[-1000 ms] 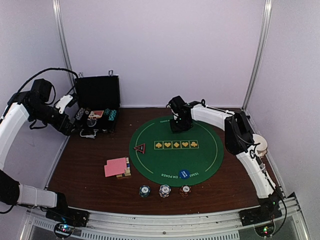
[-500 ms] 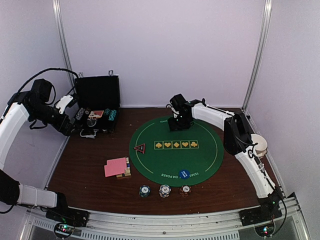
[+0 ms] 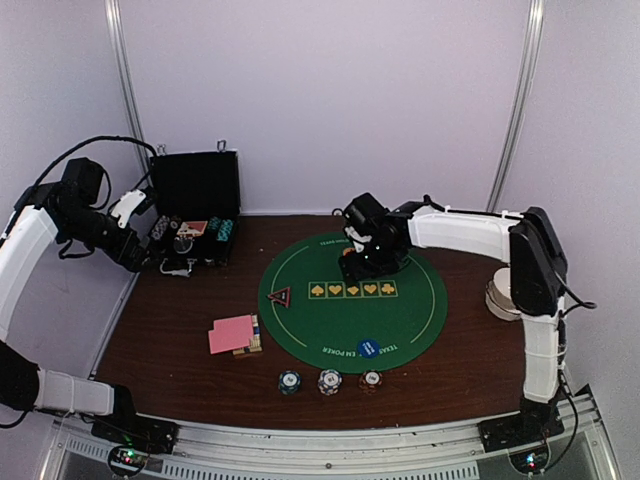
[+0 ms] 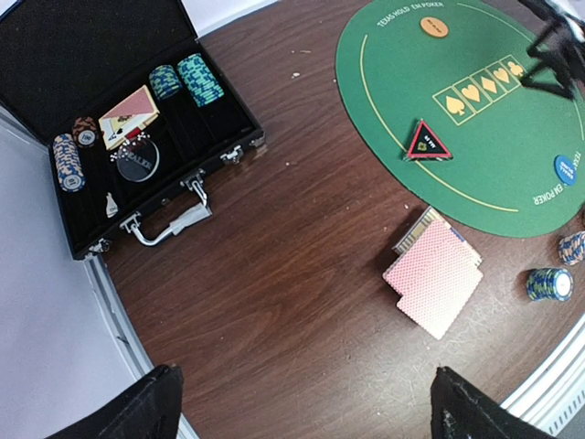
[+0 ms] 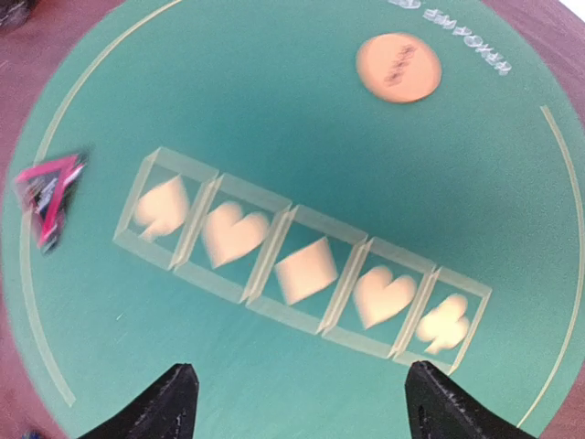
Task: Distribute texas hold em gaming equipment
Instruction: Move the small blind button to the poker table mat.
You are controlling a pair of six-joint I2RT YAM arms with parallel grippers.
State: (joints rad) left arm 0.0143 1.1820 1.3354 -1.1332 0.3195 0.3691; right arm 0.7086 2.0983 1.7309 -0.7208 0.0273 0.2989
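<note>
My right gripper [image 3: 366,258] is open and empty above the green mat [image 3: 420,300], over its row of suit marks. The orange disc [image 5: 398,67] lies flat at the mat's far edge, beyond the open right gripper [image 5: 302,407]. The red-black triangular marker [image 3: 280,296] is at the mat's left edge and the blue disc [image 3: 367,348] at its near edge. Pink-backed cards [image 3: 230,334] lie left of the mat. Three chip stacks [image 3: 330,381] stand in front of the mat. My left gripper [image 3: 140,255] is open and empty, high by the case; its open jaws show in the left wrist view [image 4: 306,412].
The black hinged case [image 3: 190,200] stands open at the far left with chip stacks [image 4: 187,78] and a card deck [image 4: 128,114] inside. A small yellow-blue card box [image 4: 416,229] lies under the pink cards. A white roll [image 3: 500,295] sits at the right table edge.
My right gripper has moved a little nearer across the mat, from its far edge toward the suit row, and the arm's elbow has swung out to the right. The left arm has not moved.
</note>
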